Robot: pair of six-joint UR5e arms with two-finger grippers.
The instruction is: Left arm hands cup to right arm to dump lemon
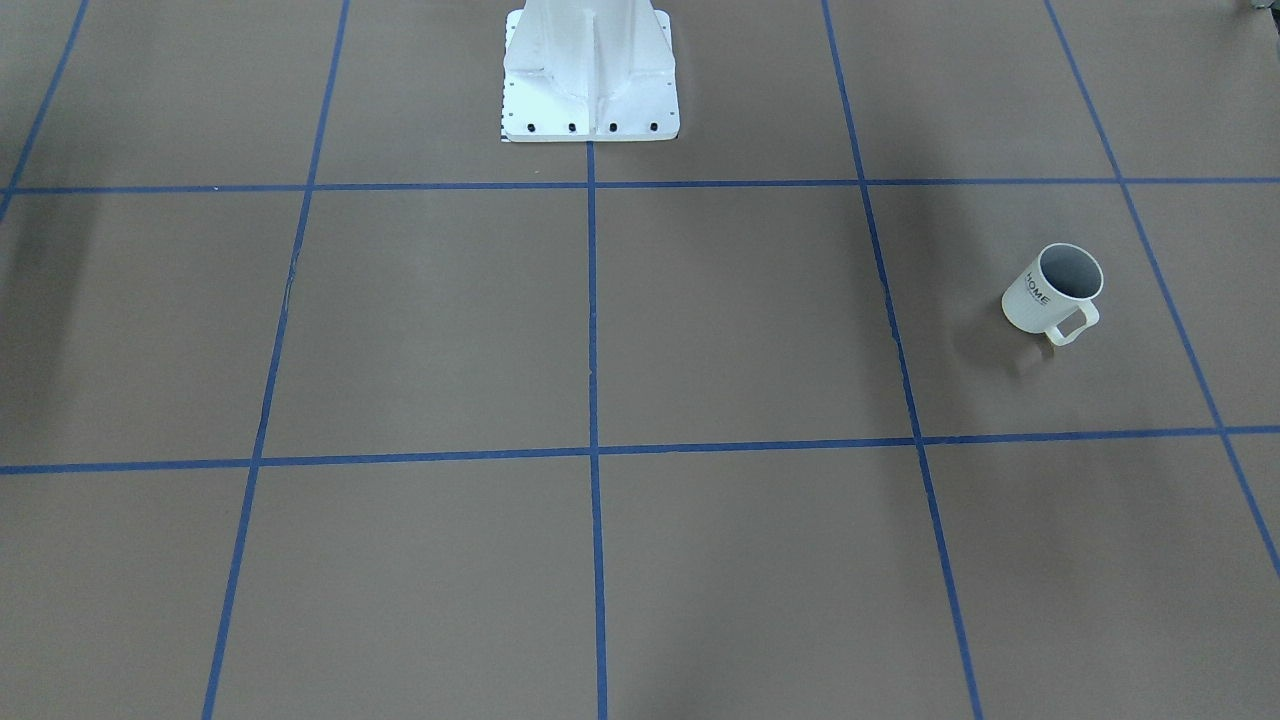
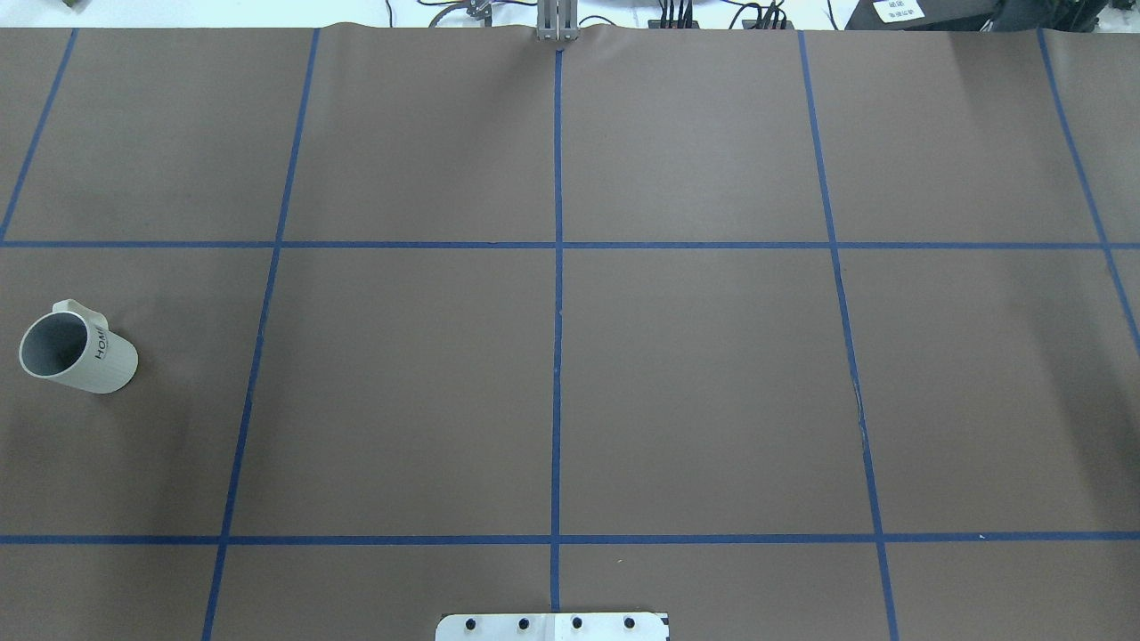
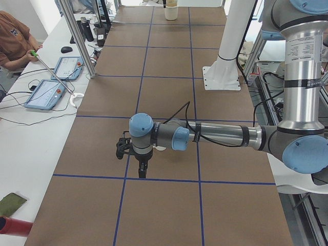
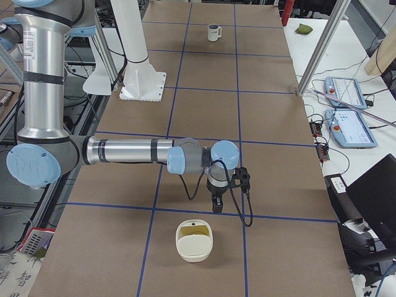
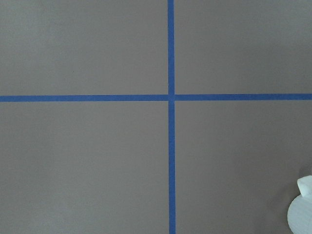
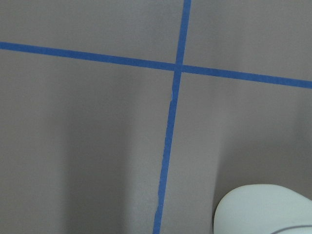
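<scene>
The cream-white cup with black "HOME" lettering stands upright on the brown table, alone in its grid square. It also shows in the overhead view at the far left and in the exterior right view at the far end. Its grey inside shows no lemon; the lemon is hidden. In the exterior left view my left gripper points down just in front of a white bit of the cup. My right gripper points down over a blue line. I cannot tell whether either gripper is open.
A cream container with a yellowish inside sits near my right gripper; it also shows in the right wrist view and the exterior left view. The white pedestal stands midway along the table's edge. An operator and tablets are beside the table.
</scene>
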